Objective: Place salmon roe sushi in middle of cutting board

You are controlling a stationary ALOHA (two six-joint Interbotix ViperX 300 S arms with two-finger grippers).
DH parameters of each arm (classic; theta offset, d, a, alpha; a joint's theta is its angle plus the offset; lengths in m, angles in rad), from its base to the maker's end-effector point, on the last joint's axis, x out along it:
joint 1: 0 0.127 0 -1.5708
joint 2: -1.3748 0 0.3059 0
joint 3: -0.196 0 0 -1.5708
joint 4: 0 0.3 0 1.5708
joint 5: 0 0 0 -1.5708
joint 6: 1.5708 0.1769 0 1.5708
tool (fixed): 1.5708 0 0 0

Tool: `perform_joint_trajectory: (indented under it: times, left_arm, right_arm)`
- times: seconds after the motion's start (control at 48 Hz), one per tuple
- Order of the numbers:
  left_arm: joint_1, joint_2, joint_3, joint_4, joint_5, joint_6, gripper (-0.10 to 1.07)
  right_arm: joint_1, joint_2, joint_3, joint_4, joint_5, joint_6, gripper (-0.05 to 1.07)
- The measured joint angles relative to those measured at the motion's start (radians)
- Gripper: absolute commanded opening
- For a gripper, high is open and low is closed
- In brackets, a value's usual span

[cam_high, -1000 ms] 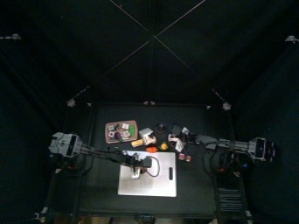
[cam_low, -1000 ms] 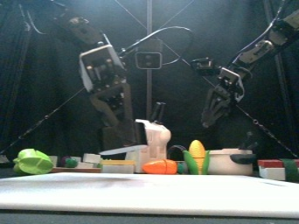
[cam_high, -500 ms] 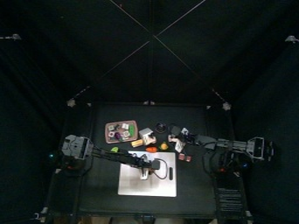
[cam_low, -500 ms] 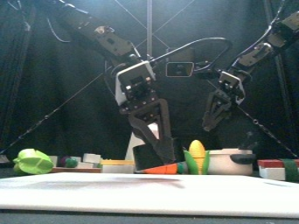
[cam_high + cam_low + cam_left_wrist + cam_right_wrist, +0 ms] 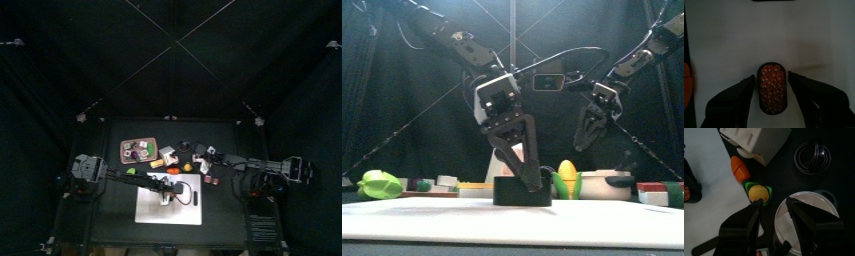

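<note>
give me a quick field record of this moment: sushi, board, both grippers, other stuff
sushi: salmon roe sushi lies on the cutting board, apart from its edges
left gripper: left gripper open, a jaw on each side of the sushi, gaps visible
right gripper: right gripper open, empty, raised above a corn piece and white pot
other: carrot piece by the board; pinkish-brown tray of pieces at the back

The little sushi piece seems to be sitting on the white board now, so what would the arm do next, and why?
Probably lift the left gripper straight up. The salmon roe sushi already rests on the cutting board, and the jaws stand open on either side of it, so nothing is left to hold. The right gripper hangs off to the side.
</note>
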Motion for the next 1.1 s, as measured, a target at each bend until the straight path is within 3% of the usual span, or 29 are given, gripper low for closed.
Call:
perform_joint_trajectory:
  times: [0.292,0.646,0.917,1.104]
  left_arm:
    - [0.000,-0.005,0.002,0.003,0.000,-0.002,0.92]
    - [0.002,-0.075,0.012,0.044,-0.023,0.002,0.92]
    - [0.003,-0.198,0.106,0.048,-0.118,-0.005,0.92]
    - [0.041,-0.342,0.249,0.066,-0.235,-0.008,0.92]
  right_arm:
    - [0.000,0.002,0.000,0.000,0.000,0.000,0.80]
    - [0.005,0.002,0.002,0.003,0.002,-0.002,0.80]
    - [0.075,-0.043,-0.002,0.020,0.060,0.000,0.79]
    - [0.169,-0.075,-0.008,0.037,0.074,0.002,0.79]
